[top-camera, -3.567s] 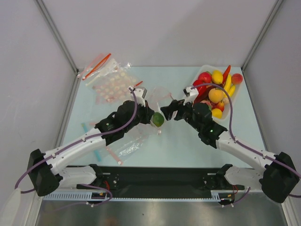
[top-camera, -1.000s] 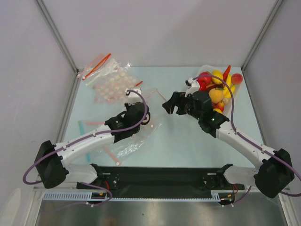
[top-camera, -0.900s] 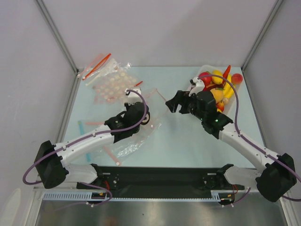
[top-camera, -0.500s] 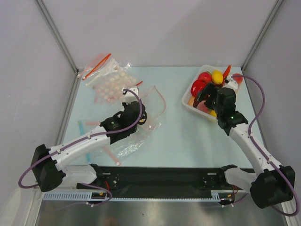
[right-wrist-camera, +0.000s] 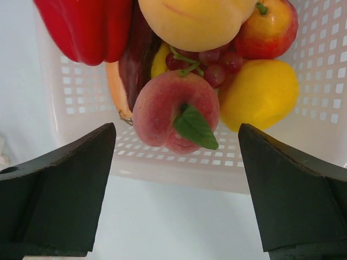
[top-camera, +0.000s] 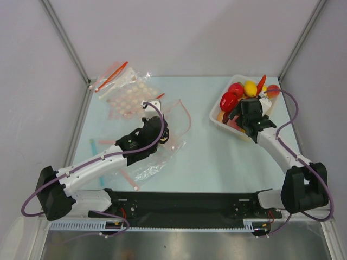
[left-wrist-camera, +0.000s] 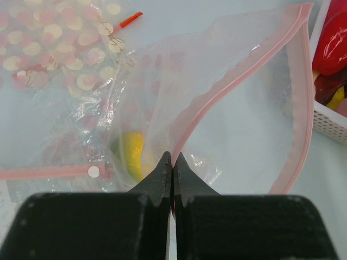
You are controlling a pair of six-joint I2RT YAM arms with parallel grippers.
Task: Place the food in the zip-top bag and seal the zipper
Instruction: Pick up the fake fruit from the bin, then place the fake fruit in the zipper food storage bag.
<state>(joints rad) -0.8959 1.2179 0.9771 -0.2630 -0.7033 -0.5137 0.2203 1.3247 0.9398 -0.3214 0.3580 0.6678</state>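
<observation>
The zip-top bag (top-camera: 176, 122) lies left of centre, clear, with its pink zipper (left-wrist-camera: 295, 103) curving round an open mouth. A green-yellow mango (left-wrist-camera: 133, 154) lies inside it. My left gripper (top-camera: 162, 125) is shut on the near mouth edge of the bag (left-wrist-camera: 217, 97), its tips (left-wrist-camera: 172, 157) pinched on the strip. My right gripper (top-camera: 242, 115) is open and empty, low over the near side of the white tray (right-wrist-camera: 179, 168). Between its fingers (right-wrist-camera: 174, 127) sits a pink peach (right-wrist-camera: 162, 116). Behind it are a red pepper (right-wrist-camera: 87, 27), an orange peach (right-wrist-camera: 195, 21) and a dark eggplant (right-wrist-camera: 138, 59).
Clear bags printed with pale dots (top-camera: 127, 95) lie at the far left, also in the left wrist view (left-wrist-camera: 54, 43). Another clear bag (top-camera: 146, 168) lies under my left arm. A thin blue strip (top-camera: 93, 145) lies at the left. The tray (top-camera: 217, 116) also holds yellow fruit (right-wrist-camera: 260, 95).
My right gripper, which held the mango at the bag's mouth, has left it in the bag and swung right to the tray, open. My left gripper still holds the bag's edge.
</observation>
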